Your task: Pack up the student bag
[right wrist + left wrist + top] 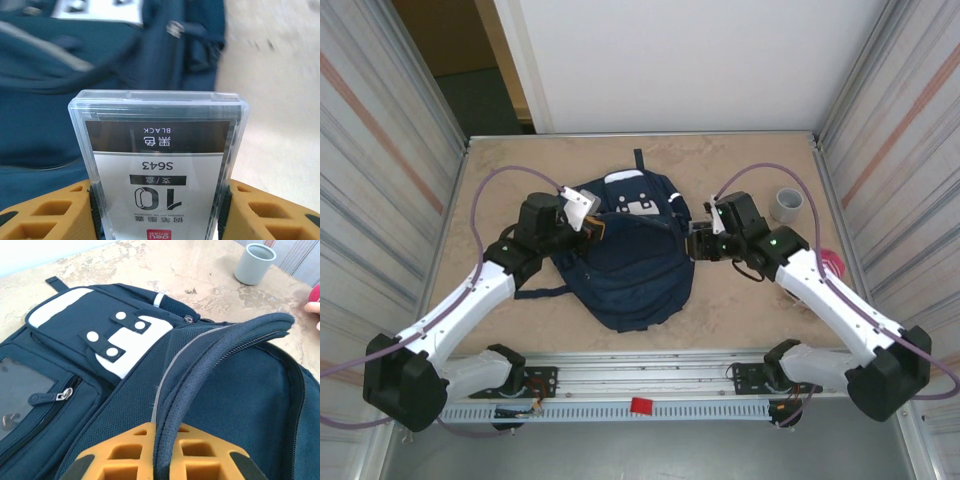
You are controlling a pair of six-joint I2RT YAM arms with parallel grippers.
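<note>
The student bag (635, 285) is lying flat in the middle of the top view, on the sandy table (500, 175), with its white patches toward the upper part of the frame.

The left gripper (592, 228) is sitting at the bag's upper left. In the left wrist view its orange fingers (125, 460) are pinching the raised, zippered edge of the main compartment, which is arching up and away toward the upper right of that frame. So it is gripping fabric and holding the mouth of the bag up.

The right gripper (700, 243) is hovering just beside the bag's right edge. It is clamping a clear plastic pen box (159, 165) between its pads (the label is reading "BLACK" and "10", upside down to the camera), and the box's far end is pointing at the dark fabric.

I judge the packing to be at an early stage. The opening is being held ready, but the box is not yet inside. Whether anything is already in the bag cannot be told.

A grey cup (786, 204) is standing at the right of the top view. A red object (832, 262) is lying below it, near the right arm. Whether either is meant for the bag is unclear.
</note>
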